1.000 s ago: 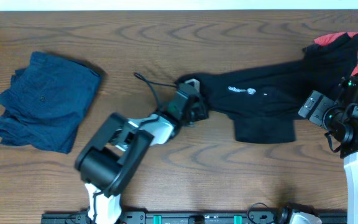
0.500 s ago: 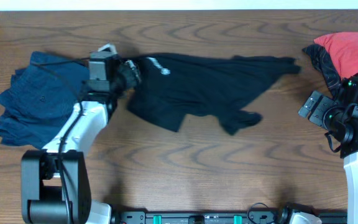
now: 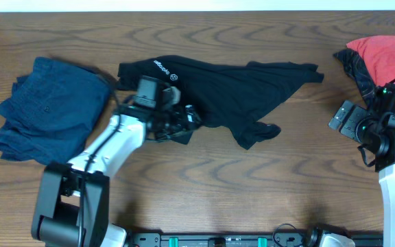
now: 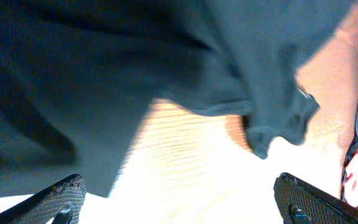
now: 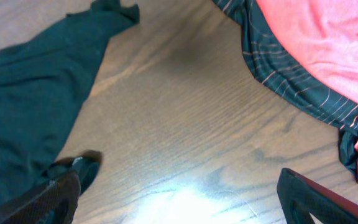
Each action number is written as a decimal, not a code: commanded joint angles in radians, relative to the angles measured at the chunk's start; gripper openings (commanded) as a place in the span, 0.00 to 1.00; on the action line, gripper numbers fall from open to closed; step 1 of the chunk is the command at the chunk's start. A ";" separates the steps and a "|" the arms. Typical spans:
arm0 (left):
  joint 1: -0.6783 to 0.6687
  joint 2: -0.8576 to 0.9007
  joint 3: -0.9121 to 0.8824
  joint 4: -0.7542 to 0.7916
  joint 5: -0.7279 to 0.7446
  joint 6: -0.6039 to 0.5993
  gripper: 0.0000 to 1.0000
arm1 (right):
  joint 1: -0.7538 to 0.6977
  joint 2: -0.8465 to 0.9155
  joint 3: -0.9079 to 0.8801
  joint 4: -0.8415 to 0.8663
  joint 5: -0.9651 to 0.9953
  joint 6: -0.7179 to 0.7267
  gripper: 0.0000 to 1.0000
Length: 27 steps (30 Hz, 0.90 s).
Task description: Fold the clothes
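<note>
The black shirt (image 3: 238,86) is laid crumpled on the table (image 3: 252,199), one end just beside the navy garment (image 3: 50,113). Its long axis is directed away from the navy garment, nearly parallel to the table's far edge. The cloth is narrowed to a point at the end farthest from the navy garment. The white logo (image 3: 164,67) is seen at the end nearest the navy garment, toward the far edge. About midway along, a twisted flap (image 3: 259,132) is turned out toward the near edge.

The left gripper (image 3: 189,121) is held over the shirt's near edge, at the end nearer the navy garment, with its jaws spread wide. In the left wrist view nothing is caught between the fingers (image 4: 58,193), and bare wood is seen past them. The right gripper (image 3: 343,116) is seen well apart from the navy garment, beyond the shirt's pointed end, with its jaws likewise wide apart and nothing held.

A red garment (image 3: 386,58) is piled on a dark plaid garment (image 3: 354,67) at the side of the table opposite the navy garment, apart from the shirt's tip. Bare wood is exposed along the whole near side of the shirt, and a narrower strip is seen beyond its far edge.
</note>
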 commanded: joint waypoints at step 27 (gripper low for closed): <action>-0.201 0.253 -0.014 0.340 -0.267 -0.522 0.34 | -0.007 0.023 0.006 -0.010 0.010 -0.018 0.99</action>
